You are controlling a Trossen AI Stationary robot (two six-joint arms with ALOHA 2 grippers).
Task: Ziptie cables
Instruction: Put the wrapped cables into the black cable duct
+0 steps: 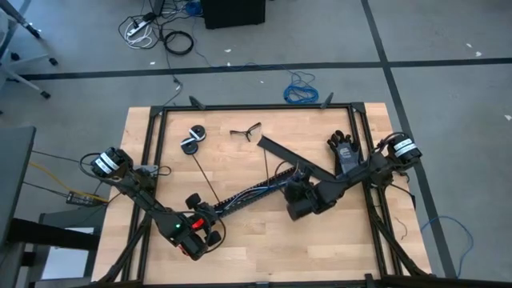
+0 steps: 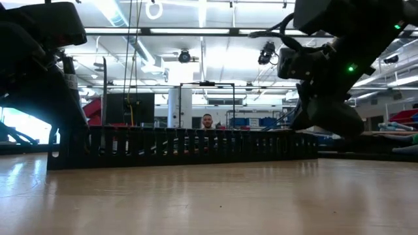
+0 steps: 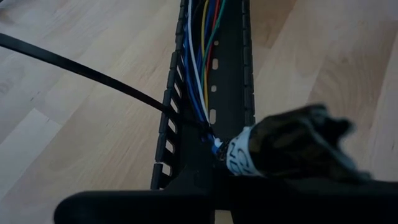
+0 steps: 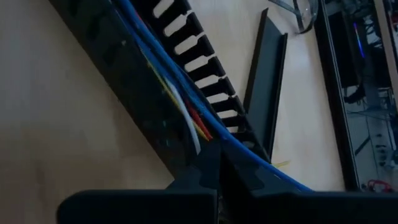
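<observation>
On the wooden surface (image 1: 264, 240), the left tool (image 1: 210, 218) sits clenched at the near end of a slotted black channel (image 1: 256, 192), which lies diagonally between the arms. Inside it run the cables (image 3: 202, 68): blue, white, yellow, red and green wires. A thin black ziptie (image 3: 81, 68) enters through a side slot. At the channel's far end, the right tool (image 1: 294, 186) is clenched too. A flat black strip (image 4: 264, 87) lies just beside.

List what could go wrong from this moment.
1. The thin black ziptie enters the black slotted cable duct through one side slot; a pull might snag it there.
2. The shut left gripper and shut right gripper sit at opposite duct ends; uneven motion could twist it and spill the coloured wires.
</observation>
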